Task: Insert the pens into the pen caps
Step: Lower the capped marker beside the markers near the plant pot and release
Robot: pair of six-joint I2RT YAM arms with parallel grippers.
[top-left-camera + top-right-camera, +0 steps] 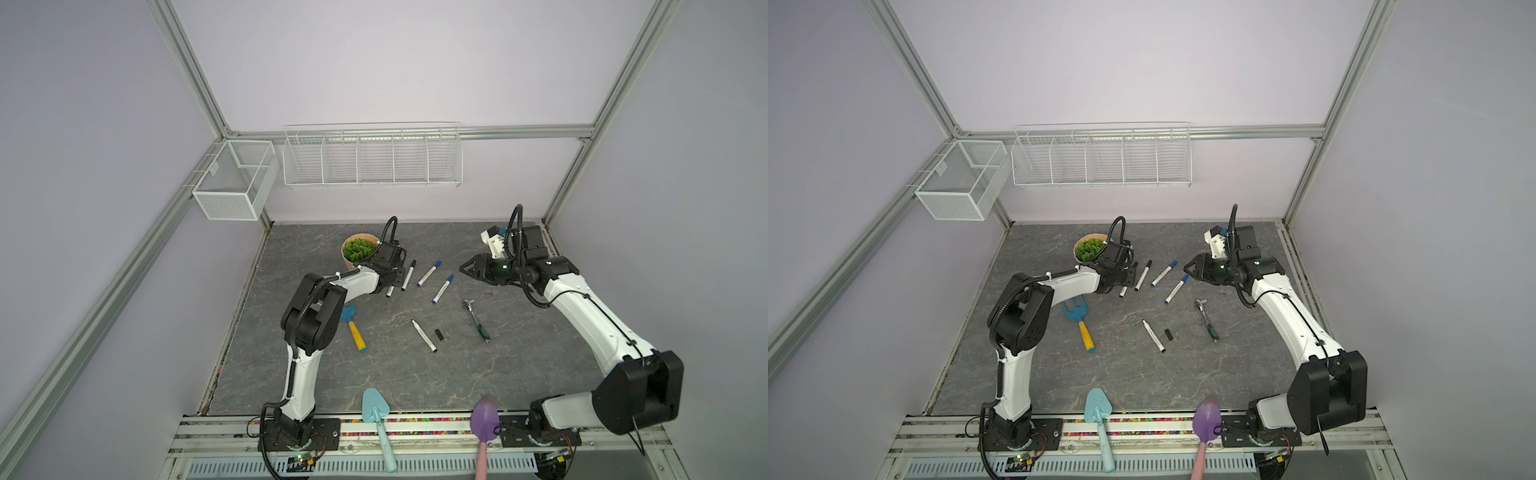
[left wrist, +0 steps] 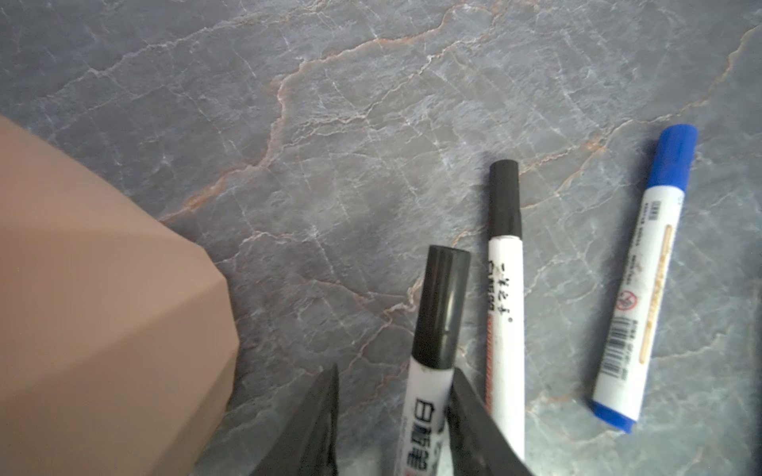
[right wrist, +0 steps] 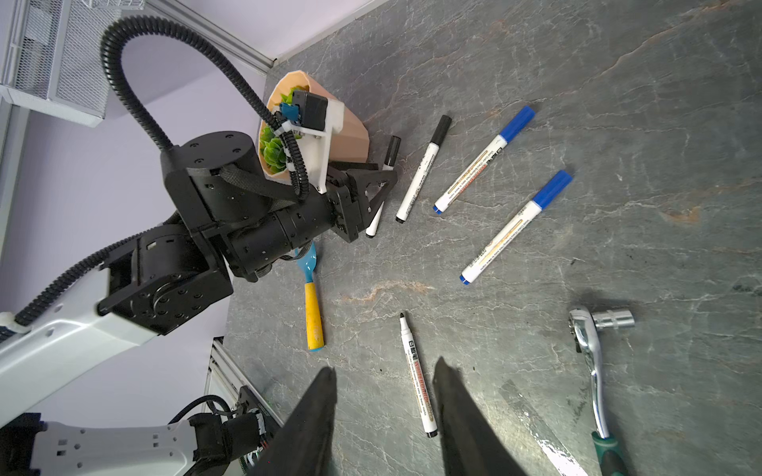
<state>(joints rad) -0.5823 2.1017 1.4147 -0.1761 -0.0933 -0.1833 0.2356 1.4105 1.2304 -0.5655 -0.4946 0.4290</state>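
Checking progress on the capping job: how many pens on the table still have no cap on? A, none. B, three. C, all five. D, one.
D: only the uncapped pen shows a bare tip, with the loose black cap lying beside it; the two black-capped pens and two blue-capped pens are closed.

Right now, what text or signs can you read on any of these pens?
"白板笔" on the black-capped pen inside the left claw.
"WHITEBOARD" on the uncapped pen.
Red prohibition sign and barcode on the blue-capped pen; digits unreadable.
All other print is too blurred.
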